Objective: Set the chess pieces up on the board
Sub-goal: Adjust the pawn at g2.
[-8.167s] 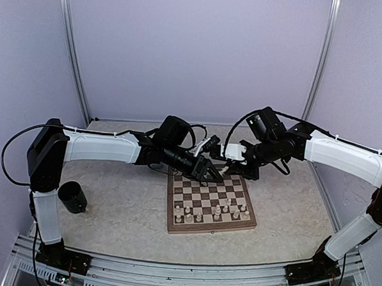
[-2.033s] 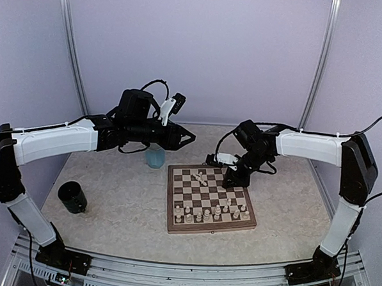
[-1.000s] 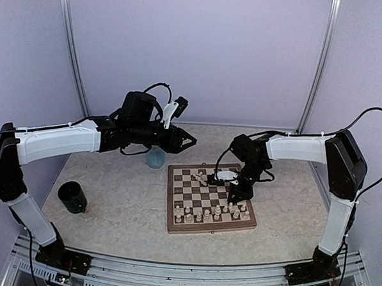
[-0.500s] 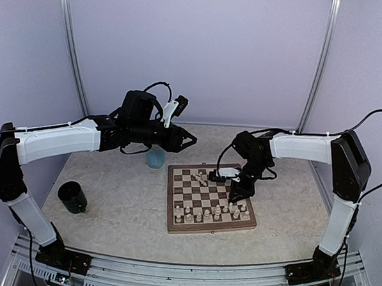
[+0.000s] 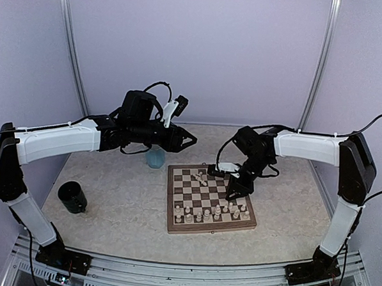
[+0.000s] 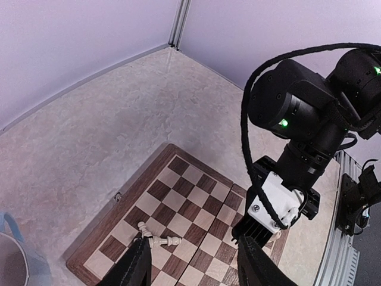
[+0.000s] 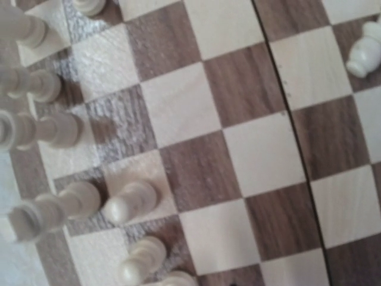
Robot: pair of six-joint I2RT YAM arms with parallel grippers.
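The board lies mid-table. Several cream chess pieces stand in its near rows, and two more lie tipped over near its far edge. My right gripper hangs low over the board's right side; its fingers do not show in the right wrist view, which looks straight down on standing pieces and squares. My left gripper is open and empty, held high behind the board's far left corner. In the left wrist view its fingers frame the lying pieces and the right gripper.
A pale blue cup stands just behind the board's far left corner, under the left arm. A black cup sits at the table's left. Metal posts and purple walls close in the back and sides.
My right gripper has come down toward the pieces in the near right rows. The left arm has risen and moved to the left.
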